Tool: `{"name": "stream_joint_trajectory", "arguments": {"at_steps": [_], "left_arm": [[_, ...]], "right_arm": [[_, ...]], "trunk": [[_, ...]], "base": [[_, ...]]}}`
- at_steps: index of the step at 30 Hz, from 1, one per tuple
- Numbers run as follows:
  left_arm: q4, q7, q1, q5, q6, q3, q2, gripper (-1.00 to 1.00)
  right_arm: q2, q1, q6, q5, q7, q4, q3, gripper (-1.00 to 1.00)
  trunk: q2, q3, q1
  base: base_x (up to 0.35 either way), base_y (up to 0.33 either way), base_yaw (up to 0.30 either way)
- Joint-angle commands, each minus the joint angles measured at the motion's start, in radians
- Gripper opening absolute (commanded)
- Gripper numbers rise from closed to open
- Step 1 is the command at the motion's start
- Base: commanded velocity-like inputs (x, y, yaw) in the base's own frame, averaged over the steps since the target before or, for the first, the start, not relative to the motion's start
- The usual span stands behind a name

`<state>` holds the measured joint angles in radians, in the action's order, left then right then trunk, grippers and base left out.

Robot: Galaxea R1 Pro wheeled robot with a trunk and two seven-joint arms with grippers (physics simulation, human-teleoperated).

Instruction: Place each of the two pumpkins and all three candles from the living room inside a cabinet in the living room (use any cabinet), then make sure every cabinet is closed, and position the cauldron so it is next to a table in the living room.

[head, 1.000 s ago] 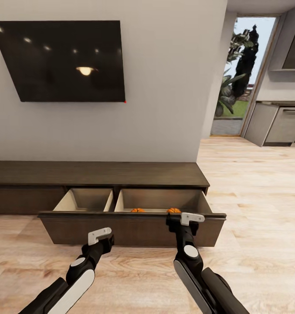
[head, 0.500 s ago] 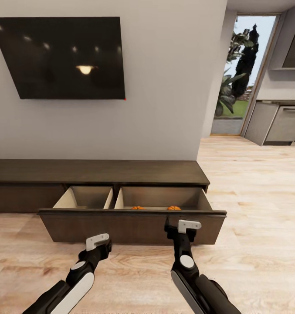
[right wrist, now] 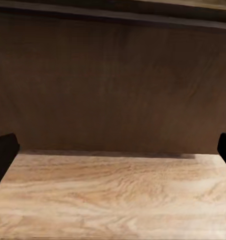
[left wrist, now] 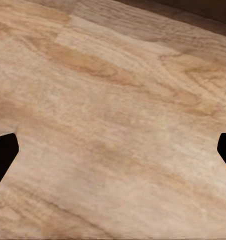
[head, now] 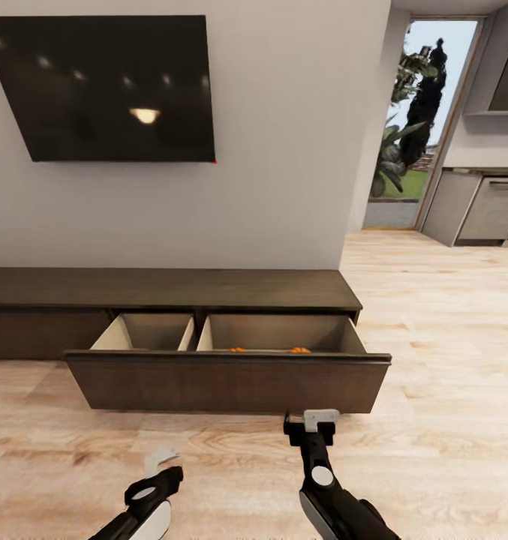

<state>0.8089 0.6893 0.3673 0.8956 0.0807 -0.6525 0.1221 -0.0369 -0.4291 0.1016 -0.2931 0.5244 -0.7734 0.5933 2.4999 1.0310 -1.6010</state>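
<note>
- Nearest me, the left gripper (head: 160,459) hangs low over the bare plank floor (head: 449,360), jaws spread wide and holding nothing; its own camera looks straight down at floorboards, so it seems parked out of the way, not working.
- The right gripper (head: 319,420) sits a little further out, pointed at the drawer front (head: 223,382) just ahead of it, not touching. Its jaws are spread too, empty; its camera faces the dark panel squarely, which reads to me as lining up for a push.
- Beyond that gripper the drawer stands pulled out of the cabinet (head: 171,289), pale inside and split into two bins.
- The pumpkins (head: 300,350) peek as orange slivers over the front edge in the right-hand bin, directly past the right gripper. They look stowed, which would explain the empty jaws.
- I can't see candles from here; the panel hides the drawer floor.
- Furthest off, a TV (head: 107,86) hangs on the wall above the cabinet.
</note>
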Motion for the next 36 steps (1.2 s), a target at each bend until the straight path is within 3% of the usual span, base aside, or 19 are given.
{"name": "stream_joint_trajectory", "arguments": {"at_steps": [1, 5, 7, 9, 11, 14, 17, 22, 25, 26, 32, 34, 35, 36], "left_arm": [[-0.097, -0.009, 0.011, -0.005, -0.018, -0.005, -0.021, 1.0], [-0.206, -0.102, 0.053, -0.009, -0.028, -0.004, -0.029, 1.0], [-0.251, -0.15, 0.069, -0.01, -0.039, -0.004, -0.031, 1.0], [-0.255, -0.155, 0.075, -0.011, -0.057, -0.004, -0.031, 1.0], [-0.258, -0.158, 0.116, -0.01, -0.073, -0.004, -0.029, 1.0], [-0.262, -0.16, 0.169, -0.007, -0.054, -0.004, -0.028, 1.0], [-0.265, -0.162, 0.279, -0.004, 0.05, -0.004, -0.028, 1.0], [-0.293, -0.167, 0.309, -0.002, 0.073, -0.005, -0.037, 1.0], [-0.332, -0.198, 0.314, -0.007, 0.023, -0.005, -0.046, 1.0], [-0.344, -0.211, 0.315, -0.007, -0.038, -0.01, -0.048, 1.0], [-0.387, -0.217, 0.315, -0.005, -0.08, -0.014, -0.052, 1.0], [-0.415, -0.218, 0.315, -0.006, -0.085, -0.014, -0.063, 1.0], [-0.491, -0.22, 0.315, -0.008, -0.135, -0.014, -0.098, 1.0], [-0.508, -0.224, 0.315, -0.009, -0.152, -0.015, -0.107, 1.0]], "right_arm": [[-0.007, -0.038, 0.056, -0.014, -0.032, 0.104, 0.004, 1.0], [-0.025, -0.074, 0.106, -0.016, -0.073, 0.221, 0.001, 1.0], [-0.033, -0.104, 0.169, -0.018, -0.111, 0.331, -0.001, 1.0], [-0.034, -0.111, 0.181, -0.02, -0.137, 0.366, -0.005, 1.0], [-0.035, -0.139, 0.19, -0.062, -0.212, 0.434, -0.037, 1.0], [-0.035, -0.15, 0.198, -0.089, -0.25, 0.461, -0.05, 1.0], [-0.035, -0.157, 0.206, -0.104, -0.271, 0.476, -0.058, 1.0], [-0.035, -0.158, 0.209, -0.107, -0.275, 0.477, -0.059, 1.0], [-0.041, -0.159, 0.21, -0.107, -0.276, 0.475, -0.059, 1.0], [-0.043, -0.159, 0.217, -0.107, -0.276, 0.474, -0.059, 1.0], [-0.053, -0.159, 0.258, -0.106, -0.276, 0.474, -0.058, 1.0], [-0.056, -0.159, 0.261, -0.105, -0.276, 0.473, -0.058, 1.0], [-0.059, -0.159, 0.264, -0.102, -0.277, 0.473, -0.058, 1.0], [-0.059, -0.159, 0.262, -0.102, -0.277, 0.473, -0.058, 1.0]], "trunk": [[0.001, 0.005, 0.0], [0.002, 0.02, -0.002], [0.002, 0.028, -0.003], [0.003, 0.036, -0.004], [0.003, 0.044, -0.005], [0.004, 0.055, -0.006], [0.004, 0.067, -0.007], [0.006, 0.086, -0.01], [0.006, 0.094, -0.011], [0.006, 0.094, -0.011], [0.006, 0.094, -0.011], [0.006, 0.094, -0.011], [0.006, 0.094, -0.011], [0.006, 0.094, -0.011]], "base": [[0.0, 0.0, 0.0], [0.0, 0.0, 0.0], [0.0, 0.0, 0.0], [0.0, 0.0, 0.0], [0.0, 0.0, 0.0], [0.0, 0.0, 0.0], [0.0, 0.0, 0.0], [0.0, 0.0, 0.0], [0.0, 0.0, 0.0], [0.0, 0.0, 0.0], [0.0, 0.0, 0.0], [0.0, 0.0, 0.0], [0.0, 0.0, 0.0], [0.046, 0.0, 0.0]]}}
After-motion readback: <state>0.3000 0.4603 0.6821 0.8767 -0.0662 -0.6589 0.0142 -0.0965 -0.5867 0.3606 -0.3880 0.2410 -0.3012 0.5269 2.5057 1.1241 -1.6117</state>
